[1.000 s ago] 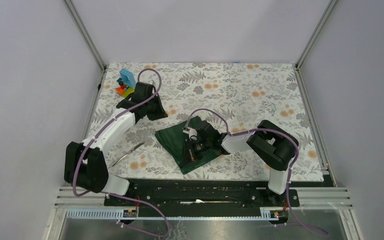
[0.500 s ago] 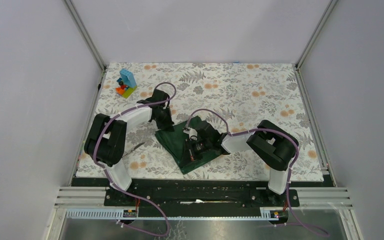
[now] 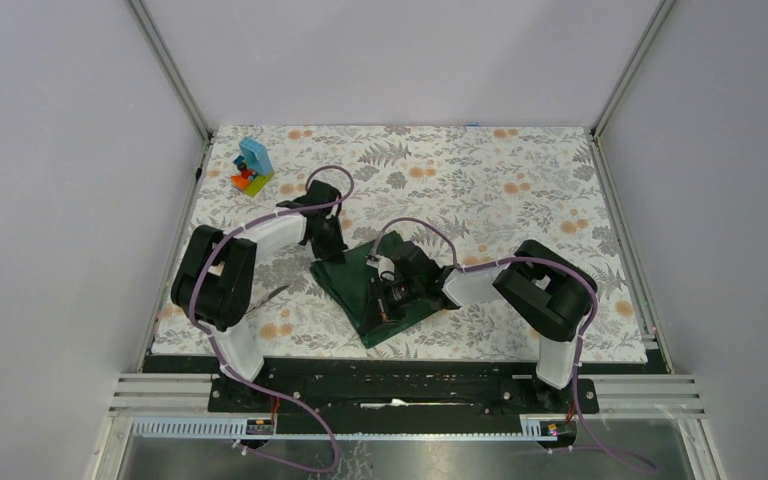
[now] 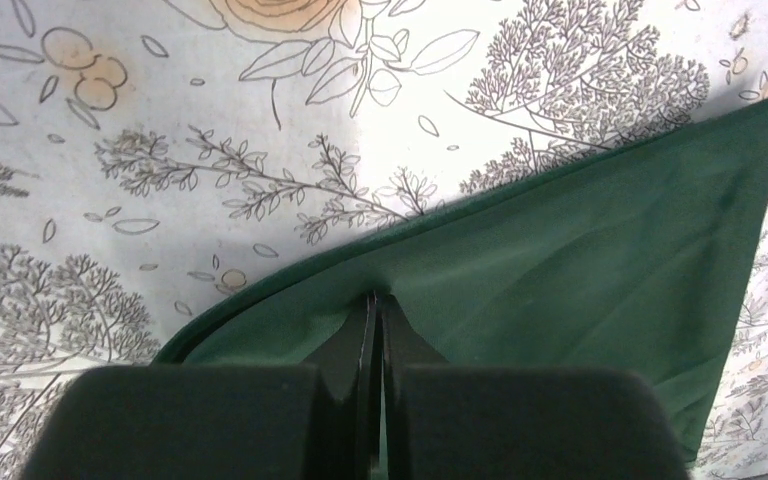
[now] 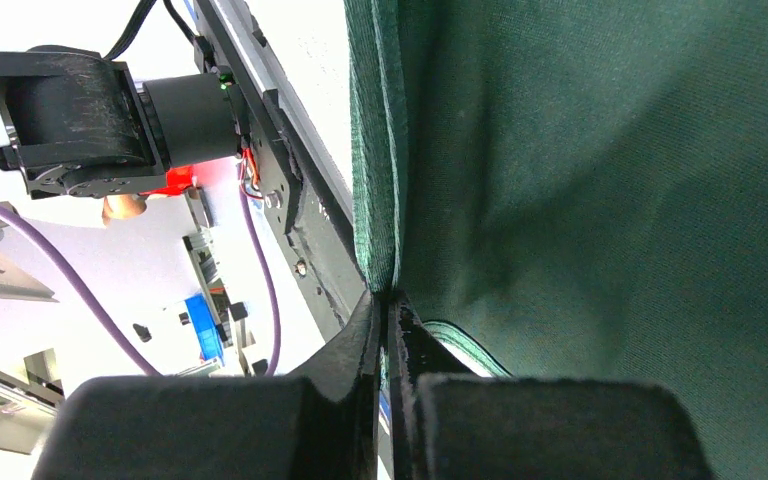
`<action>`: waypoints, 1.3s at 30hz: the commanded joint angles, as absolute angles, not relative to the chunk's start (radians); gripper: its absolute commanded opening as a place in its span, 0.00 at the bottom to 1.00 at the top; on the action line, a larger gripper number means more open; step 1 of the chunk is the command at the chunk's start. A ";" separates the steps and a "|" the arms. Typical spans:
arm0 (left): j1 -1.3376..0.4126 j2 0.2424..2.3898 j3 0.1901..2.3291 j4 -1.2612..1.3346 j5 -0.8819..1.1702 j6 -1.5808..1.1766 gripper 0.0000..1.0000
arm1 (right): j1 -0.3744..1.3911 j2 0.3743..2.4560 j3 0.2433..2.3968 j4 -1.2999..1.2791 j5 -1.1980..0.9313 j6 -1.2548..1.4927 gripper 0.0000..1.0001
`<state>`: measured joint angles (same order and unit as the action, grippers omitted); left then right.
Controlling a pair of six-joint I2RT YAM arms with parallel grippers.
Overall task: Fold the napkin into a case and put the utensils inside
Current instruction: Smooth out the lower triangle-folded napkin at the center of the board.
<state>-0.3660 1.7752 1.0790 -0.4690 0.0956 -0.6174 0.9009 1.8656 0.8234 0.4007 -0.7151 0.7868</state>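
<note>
As napkin (image 4: 580, 250) lies beneath both, left hand (image 4: 375, 298) shut near its edge, right hand (image 5: 384, 295) pinching a fold

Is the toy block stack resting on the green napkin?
No, the block stack stands on the floral covering at the far left, apart from the napkin.

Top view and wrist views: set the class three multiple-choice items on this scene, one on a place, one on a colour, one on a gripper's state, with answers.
1. Where is the toy block stack? A near edge, centre; B far left corner of the table covering; C far right corner.
2. What colour is the napkin? A dark green; B orange; C white.
3. The left gripper is: A wide open; B holding a fork; C shut near the napkin's edge.
Answers: 1 B, it stands far from the bases, on the left. 2 A, both wrist views show green cloth. 3 C, its jaws meet near the cloth's edge.
</note>
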 commanded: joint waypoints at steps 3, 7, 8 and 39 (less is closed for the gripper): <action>-0.372 1.651 1.107 -0.495 0.047 -0.617 0.00 | 0.909 1.843 0.835 0.428 -0.709 0.795 0.00; -0.371 1.644 1.090 -0.489 0.017 -0.621 0.00 | 0.910 1.846 0.834 0.428 -0.712 0.795 0.00; -0.371 1.655 1.087 -0.488 0.018 -0.620 0.00 | 0.909 1.846 0.834 0.428 -0.712 0.795 0.00; -0.204 1.395 0.937 -0.522 0.112 -0.543 0.70 | 0.910 1.837 0.823 0.453 -0.735 0.801 0.00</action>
